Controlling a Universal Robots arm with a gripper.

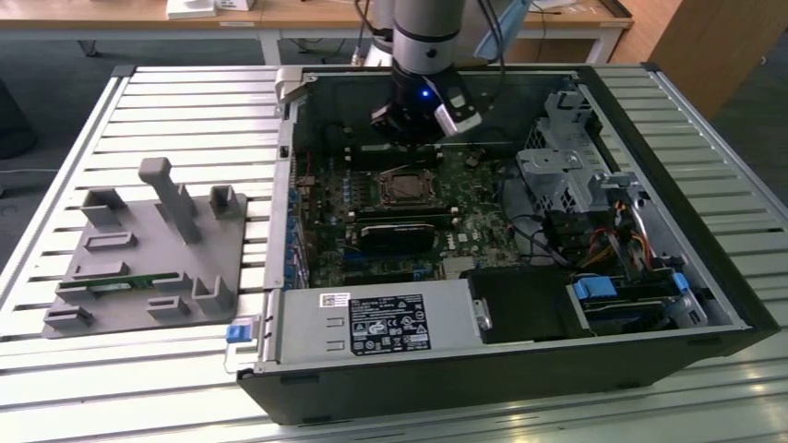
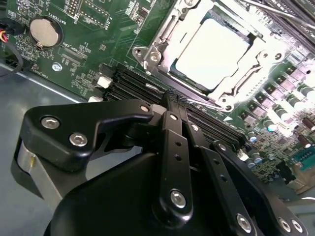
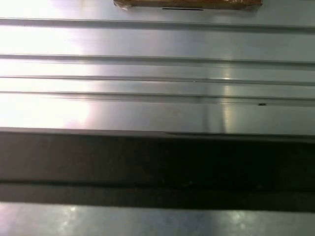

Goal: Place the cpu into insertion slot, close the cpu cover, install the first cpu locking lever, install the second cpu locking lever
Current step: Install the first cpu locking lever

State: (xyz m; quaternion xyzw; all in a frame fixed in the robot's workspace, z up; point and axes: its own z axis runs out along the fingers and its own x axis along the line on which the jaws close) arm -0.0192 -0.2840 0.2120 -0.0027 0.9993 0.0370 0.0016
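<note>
Exterior view: open black pc case on ribbed alu table. Arm reaches in and the gripper hangs near the square insertion slot, w/ free room around.

Second wrist view: black fingers pinched together w/ nothing between, tips over long memory slots. Matte silver cpu sits in the socket, shiny cpu cover flat around it.

First wrist view: smooth alu slats, dark band across.

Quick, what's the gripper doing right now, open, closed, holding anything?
The gripper: fingers closed, holding nothing, close by the cpu.
</note>
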